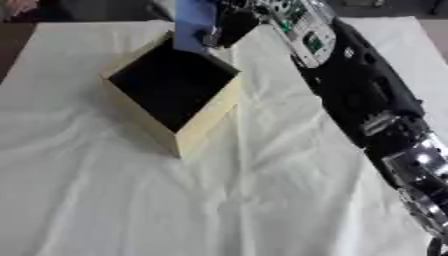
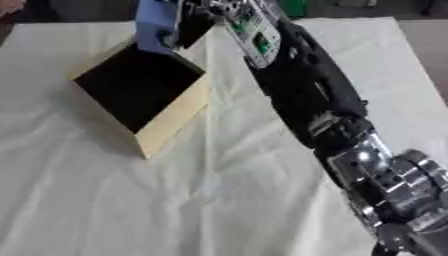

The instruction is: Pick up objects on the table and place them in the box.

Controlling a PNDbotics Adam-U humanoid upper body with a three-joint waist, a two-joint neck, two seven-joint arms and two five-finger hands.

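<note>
White cloth covers the desk. At 11 o'clock stands the box, open side up. Over its far corner the right hand pinches a blue block.

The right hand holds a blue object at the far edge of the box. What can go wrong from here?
1. The blue object sits over the far rim of the box, not its middle; if released now, it might catch the rim or fall outside.
2. The right hand is close to the box and could nudge it across the wrinkled cloth.
</note>
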